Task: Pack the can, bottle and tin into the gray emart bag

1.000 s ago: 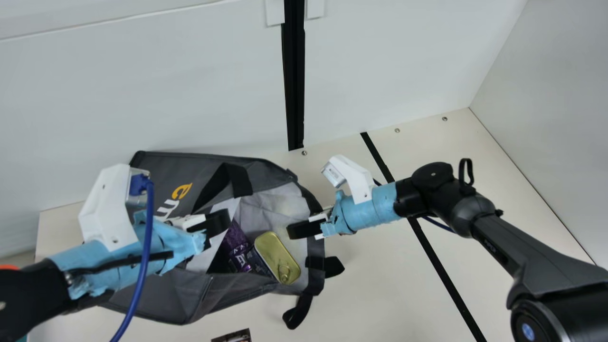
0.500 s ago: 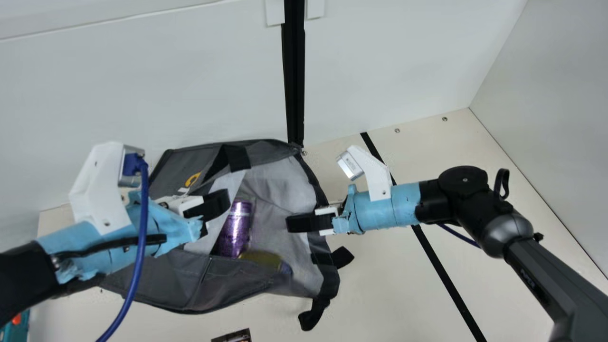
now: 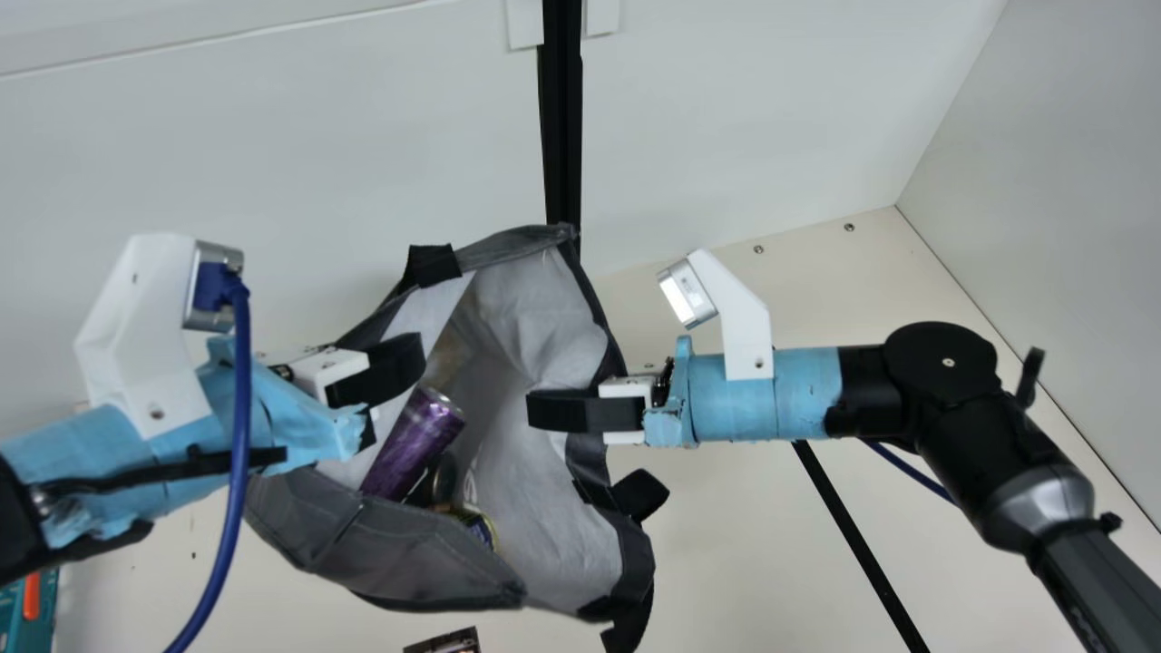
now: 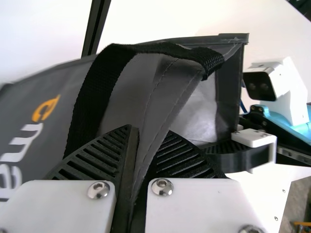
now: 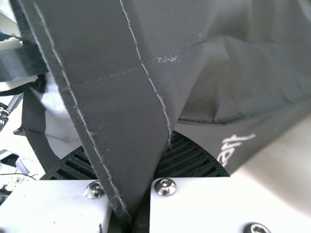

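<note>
The gray emart bag [image 3: 408, 549] hangs between both grippers, its mouth spread and tilted toward the neck camera. My left gripper [image 3: 395, 372] is shut on the bag's rim at its left side; in the left wrist view the gripper [image 4: 138, 170] pinches a gray fold beside a black strap. Across the mouth, my right gripper [image 3: 567, 411] is shut on the opposite rim, and in the right wrist view the gripper [image 5: 131, 179] has dark fabric between its fingers. Inside the bag lie a purple can [image 3: 414, 444] and, lower down, the partly hidden tin [image 3: 476, 526]. A dark object rests between them.
A small dark printed item [image 3: 444, 642] lies at the near edge of the cream table [image 3: 744, 544]. A teal and orange object [image 3: 32, 599] is at the lower left. White walls stand behind and at the right.
Both grippers have moved up, the left one slightly leftward too. The bag has risen and tipped, and the can and tin have shifted inside it.
</note>
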Controlling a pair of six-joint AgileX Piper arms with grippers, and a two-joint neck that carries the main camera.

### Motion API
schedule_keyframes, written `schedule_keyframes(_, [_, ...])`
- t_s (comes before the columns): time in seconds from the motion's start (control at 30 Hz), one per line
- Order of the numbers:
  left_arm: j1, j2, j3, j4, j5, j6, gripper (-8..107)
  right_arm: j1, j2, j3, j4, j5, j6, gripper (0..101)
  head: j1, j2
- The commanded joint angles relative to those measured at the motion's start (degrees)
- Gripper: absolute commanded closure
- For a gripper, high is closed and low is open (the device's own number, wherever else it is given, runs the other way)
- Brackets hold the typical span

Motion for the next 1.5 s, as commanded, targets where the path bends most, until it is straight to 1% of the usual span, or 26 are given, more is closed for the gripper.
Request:
schedule_keyframes(0.0, [0.0,-0.3,-0.5,0.4,0.6,-0.1,89,0.1,-1.5,-0.2,0.3,-0.2,1.1,101,-1.3,0.0])
schedule_keyframes(0.23, [0.2,-1.6,-2.7,1.3,2.6,-0.2,89,-0.4,-5.8,-1.6,1.4,-0.2,5.2,101,-1.3,0.0])
schedule_keyframes(0.47, [0.1,-2.0,-6.1,2.6,6.8,-1.6,89,-2.1,-9.9,-3.9,1.5,-0.2,10.0,101,-1.3,0.0])
schedule_keyframes(0.63, [-0.1,-2.2,-8.8,3.2,9.7,-2.9,89,-3.5,-12.5,-5.6,0.6,-0.2,13.1,101,-1.3,0.0])
schedule_keyframes(0.8, [-0.1,-2.7,-11.2,3.5,12.3,-3.9,89,-4.8,-14.8,-7.4,-1.4,-0.2,16.1,101,-1.3,0.0])
schedule_keyframes(0.97, [0.1,-3.2,-13.8,3.9,15.6,-5.2,89,-6.4,-17.1,-9.4,-5.1,-0.2,19.5,101,-1.3,0.0])
schedule_keyframes(1.17, [0.0,-2.8,-17.6,4.5,21.6,-7.1,89,-7.7,-19.6,-11.5,-12.1,-0.2,24.1,101,-1.3,0.0])
schedule_keyframes(1.37, [-2.4,-2.8,-15.5,5.3,21.6,-6.8,89,-8.5,-20.8,-12.4,-19.5,-0.2,27.0,101,-1.3,0.0])
schedule_keyframes(1.47, [-2.8,-2.6,-14.3,5.1,21.6,-6.0,89,-8.8,-20.8,-12.5,-22.1,-0.2,27.4,101,-1.3,0.0])
